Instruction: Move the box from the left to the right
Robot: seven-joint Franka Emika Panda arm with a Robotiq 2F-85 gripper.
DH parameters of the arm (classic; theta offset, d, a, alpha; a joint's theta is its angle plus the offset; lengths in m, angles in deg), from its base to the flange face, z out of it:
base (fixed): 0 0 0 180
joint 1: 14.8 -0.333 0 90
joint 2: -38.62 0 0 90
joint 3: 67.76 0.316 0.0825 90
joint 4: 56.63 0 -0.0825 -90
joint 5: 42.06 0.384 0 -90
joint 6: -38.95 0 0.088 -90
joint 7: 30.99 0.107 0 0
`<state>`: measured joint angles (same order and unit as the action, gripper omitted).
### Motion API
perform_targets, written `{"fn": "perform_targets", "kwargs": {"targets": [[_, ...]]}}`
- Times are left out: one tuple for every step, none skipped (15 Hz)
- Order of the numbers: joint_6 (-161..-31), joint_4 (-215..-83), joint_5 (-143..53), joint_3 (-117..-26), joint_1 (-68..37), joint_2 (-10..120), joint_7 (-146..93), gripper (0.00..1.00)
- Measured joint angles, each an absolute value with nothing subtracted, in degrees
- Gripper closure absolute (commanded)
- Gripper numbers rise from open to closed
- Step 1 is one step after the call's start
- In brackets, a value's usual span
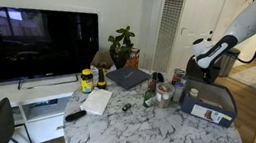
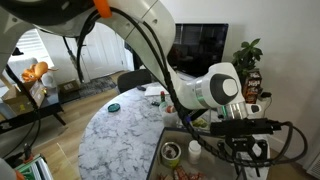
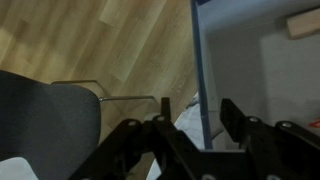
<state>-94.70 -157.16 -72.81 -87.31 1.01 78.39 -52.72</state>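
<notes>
Honestly, the box point(image 3: 262, 80) looks light but wide, with thin walls that'd probably flex. It sits right under the hand point(image 3: 197, 128) at the tabletop point(image 1: 159, 137) edge. Hand's fingers point(image 3: 238, 120) are apart, straddling one wall, not pinching. That rim seems the only sensible grab spot.

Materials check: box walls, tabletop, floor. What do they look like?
The box: thin grey-blue walls with a matte, even colour. Probably plastic or covered board; the pictures leave it open.
The tabletop: white with grey veining and a slight sheen. Marble or a marble-look laminate.
The floor: warm brown planks with visible grain and seams. Wood or a wood-look covering.
</notes>
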Motion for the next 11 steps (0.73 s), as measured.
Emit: {"fn": "perform_targets", "kwargs": {"targets": [[-92.89, -157.4, -71.54, -86.16, 1.81, 76.83, -55.6, 0.06], [-91.56, -157.88, -70.03, -84.91, 2.62, 75.07, -58.59, 0.0], [-90.48, -158.77, -68.29, -83.5, 3.42, 72.79, -61.62, 0.0], [-89.25, -159.98, -66.4, -82.13, 4.08, 70.26, -64.2, 0.0], [-87.78, -161.28, -64.17, -80.82, 4.63, 67.55, -66.5, 0.0], [-85.97, -162.49, -61.67, -79.65, 4.98, 64.85, -68.63, 0.0], [-83.91, -163.55, -58.98, -78.61, 5.18, 62.27, -70.63, 0.0], [-81.66, -164.53, -56.03, -77.66, 5.21, 59.8, -72.39, 0.0], [-79.61, -165.52, -53.0, -76.78, 5.21, 57.57, -73.92, 0.0], [-78.32, -166.54, -49.95, -76.06, 5.18, 55.67, -75.45, 0.0], [-77.73, -167.52, -48.08, -75.56, 5.18, 54.17, -76.47, 0.0]]}}
